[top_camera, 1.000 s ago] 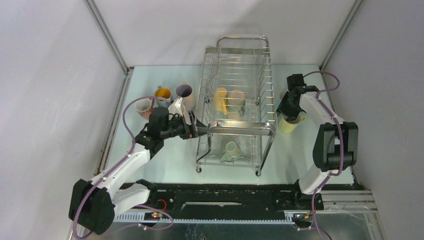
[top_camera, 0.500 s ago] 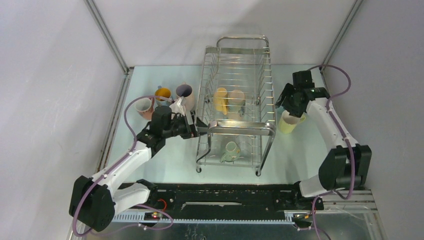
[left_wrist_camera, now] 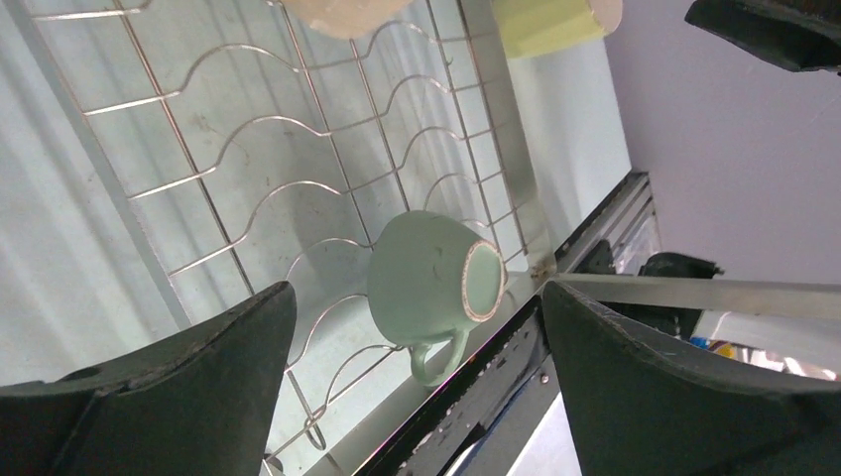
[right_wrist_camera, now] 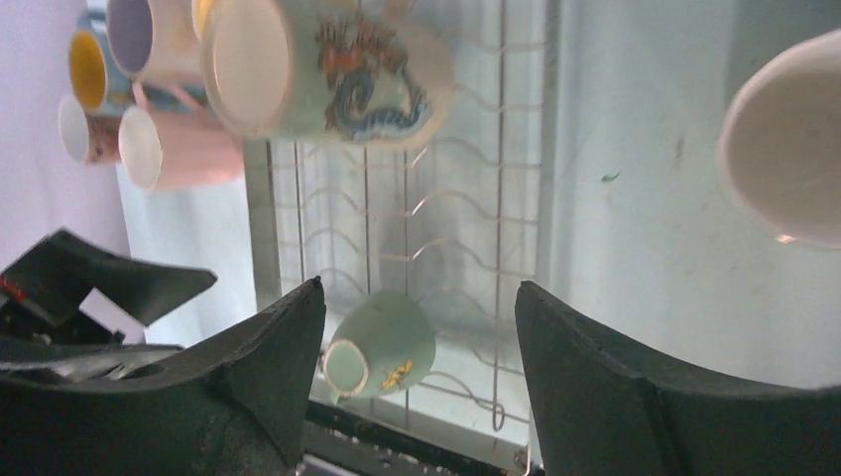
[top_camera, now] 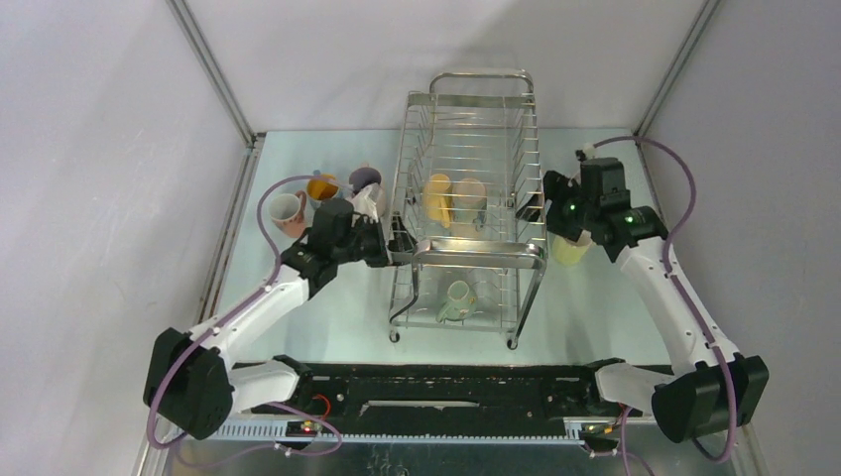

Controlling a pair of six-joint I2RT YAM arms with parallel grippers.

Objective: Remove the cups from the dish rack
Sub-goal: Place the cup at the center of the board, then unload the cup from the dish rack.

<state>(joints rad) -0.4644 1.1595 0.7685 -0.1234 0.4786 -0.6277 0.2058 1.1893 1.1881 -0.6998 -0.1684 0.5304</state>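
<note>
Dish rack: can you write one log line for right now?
left gripper: open, empty, left of dish rack | right gripper: open, empty, right of it | green mug: on its side, lower tier

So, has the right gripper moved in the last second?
Yes: the right gripper has swung left, away from the pale yellow cup, up to the dish rack's right edge.

We see the dish rack [top_camera: 472,98] as thin chrome wire, bright and mirror-shiny; its flat front bar [top_camera: 479,255] looks like brushed steel; the pale green mug [left_wrist_camera: 428,281] is smooth glazed ceramic with a soft gloss; the left gripper [left_wrist_camera: 417,293] has fingers [left_wrist_camera: 169,377] of matt black plastic; the table [top_camera: 337,317] looks matt and faintly scuffed.
</note>
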